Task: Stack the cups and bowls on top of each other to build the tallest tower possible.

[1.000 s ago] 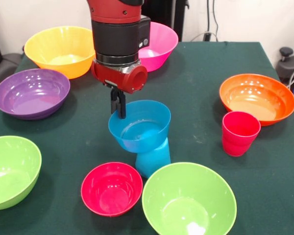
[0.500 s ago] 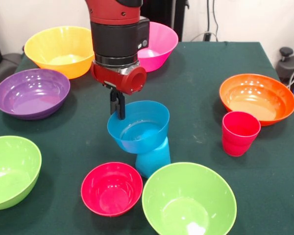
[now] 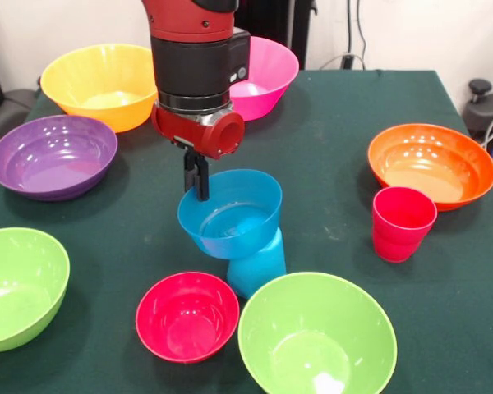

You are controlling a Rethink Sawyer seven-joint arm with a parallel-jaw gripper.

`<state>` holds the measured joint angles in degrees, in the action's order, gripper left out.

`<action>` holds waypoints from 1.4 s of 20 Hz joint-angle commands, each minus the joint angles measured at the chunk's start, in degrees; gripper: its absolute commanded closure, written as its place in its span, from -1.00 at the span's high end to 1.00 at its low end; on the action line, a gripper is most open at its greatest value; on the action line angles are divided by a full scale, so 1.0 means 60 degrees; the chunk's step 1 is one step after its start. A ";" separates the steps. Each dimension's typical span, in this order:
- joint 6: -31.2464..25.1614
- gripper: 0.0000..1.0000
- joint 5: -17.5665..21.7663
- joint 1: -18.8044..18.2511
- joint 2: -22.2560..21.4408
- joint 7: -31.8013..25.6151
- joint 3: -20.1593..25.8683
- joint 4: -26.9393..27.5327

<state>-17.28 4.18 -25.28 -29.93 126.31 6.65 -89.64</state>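
My gripper (image 3: 198, 187) comes down from above and is shut on the far left rim of the small blue bowl (image 3: 234, 220). That bowl sits on top of the light blue cup (image 3: 259, 267), which stands slightly tilted at the table's middle; together they make the tower. The small red bowl (image 3: 186, 316) lies just in front and to the left of the cup. The red-pink cup (image 3: 403, 223) stands upright at the right, apart from the tower.
Large bowls ring the table: yellow-orange (image 3: 103, 82) and pink (image 3: 267, 74) at the back, purple (image 3: 53, 156) at the left, orange (image 3: 431, 164) at the right, lime green ones at the front left (image 3: 16, 287) and front middle (image 3: 316, 336), the latter close to the blue cup.
The gripper and the blue bowl have shifted slightly to the left on top of the blue cup. Everything else stays where it was.
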 commanded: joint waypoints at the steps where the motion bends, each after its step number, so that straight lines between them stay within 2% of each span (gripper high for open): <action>1: -0.0649 -1.00 -0.0108 0.0321 0.0704 0.0693 0.0128 0.0238; 15: -0.0676 -1.00 -0.0273 0.0466 0.0703 0.0861 -0.0063 0.0254; 28: -0.0388 -1.00 -0.0570 0.0660 0.0496 0.1021 -0.0275 -0.0225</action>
<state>-17.28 1.47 -23.32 -29.84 126.31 3.88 -89.36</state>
